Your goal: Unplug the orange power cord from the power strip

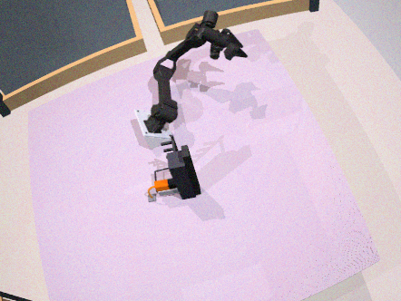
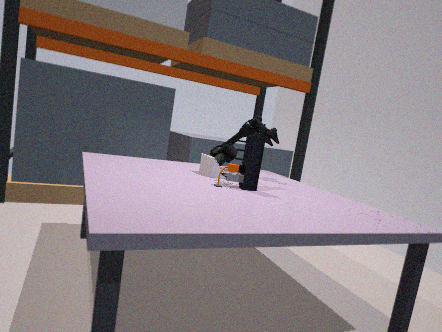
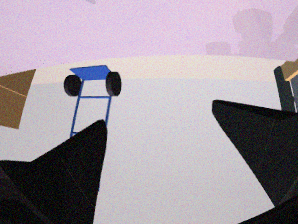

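The dark power strip [image 1: 183, 172] [image 2: 251, 165] stands upright on the lilac table. The orange plug [image 1: 161, 184] [image 2: 233, 168] sits against its left face, and a short orange cord [image 1: 150, 192] [image 2: 220, 177] bends down from it to the table. My gripper [image 1: 230, 50] [image 2: 267, 134] [image 3: 160, 115] is open and empty, held high in the air far behind the strip and well away from the plug. In the wrist view the two dark fingers show, with nothing held between them.
The arm's white base [image 1: 146, 124] [image 2: 210, 165] stands just behind the strip. A second dark plug with prongs [image 1: 167, 146] sticks out near the strip's back end. Shelving with boxes [image 2: 165, 50] stands behind the table. A blue hand cart [image 3: 92, 90] shows on the floor beyond the table edge.
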`<state>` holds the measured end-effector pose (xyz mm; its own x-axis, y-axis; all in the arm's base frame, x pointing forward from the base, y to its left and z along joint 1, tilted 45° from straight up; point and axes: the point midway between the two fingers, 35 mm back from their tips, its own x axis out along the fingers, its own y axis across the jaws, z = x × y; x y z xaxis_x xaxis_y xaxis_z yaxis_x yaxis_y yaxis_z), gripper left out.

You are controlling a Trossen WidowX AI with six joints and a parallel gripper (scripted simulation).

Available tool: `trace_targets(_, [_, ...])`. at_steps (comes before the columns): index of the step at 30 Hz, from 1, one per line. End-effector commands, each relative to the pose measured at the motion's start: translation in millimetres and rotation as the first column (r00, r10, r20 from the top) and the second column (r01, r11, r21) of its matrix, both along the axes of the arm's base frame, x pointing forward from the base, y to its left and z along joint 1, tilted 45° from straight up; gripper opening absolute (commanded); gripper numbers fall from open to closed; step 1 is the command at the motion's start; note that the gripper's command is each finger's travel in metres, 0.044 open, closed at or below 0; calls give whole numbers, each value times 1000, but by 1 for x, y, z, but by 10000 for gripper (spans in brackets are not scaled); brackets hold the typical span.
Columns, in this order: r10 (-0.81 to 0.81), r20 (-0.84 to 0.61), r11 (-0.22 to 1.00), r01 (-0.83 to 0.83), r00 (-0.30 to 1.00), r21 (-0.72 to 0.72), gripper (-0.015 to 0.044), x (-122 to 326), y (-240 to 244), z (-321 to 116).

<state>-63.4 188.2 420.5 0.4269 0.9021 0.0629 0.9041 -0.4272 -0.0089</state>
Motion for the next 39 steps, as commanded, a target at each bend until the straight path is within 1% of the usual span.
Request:
trace_targets(1, [-1, -5, 1000, 1, 1000, 3, 374, 1, 0, 0])
trace_targets(4, [-15, -75, 999, 19, 997, 49, 295, 12, -4, 6])
trace_targets(9, [-37, -332, 971, 113, 942, 212, 164, 56, -21, 24])
trace_targets(12, [-22, -488, 931, 196, 873, 308, 160, 85, -35, 33])
trace_targets(16, [39, -668, 848, 329, 743, 415, 160, 125, -57, 41])
trace_targets(19, [111, -768, 766, 438, 631, 471, 160, 155, -75, 43])
trace_targets(22, [206, -834, 666, 551, 511, 502, 160, 185, -96, 42])
trace_targets(25, [320, -862, 551, 664, 392, 506, 160, 214, -118, 38])
trace_targets(29, [484, -837, 382, 798, 256, 466, 160, 251, -150, 28])
trace_targets(34, [668, -729, 185, 914, 152, 360, 160, 288, -188, 9])
trace_targets(39, [817, -565, 5, 978, 116, 208, 160, 318, -225, -15])
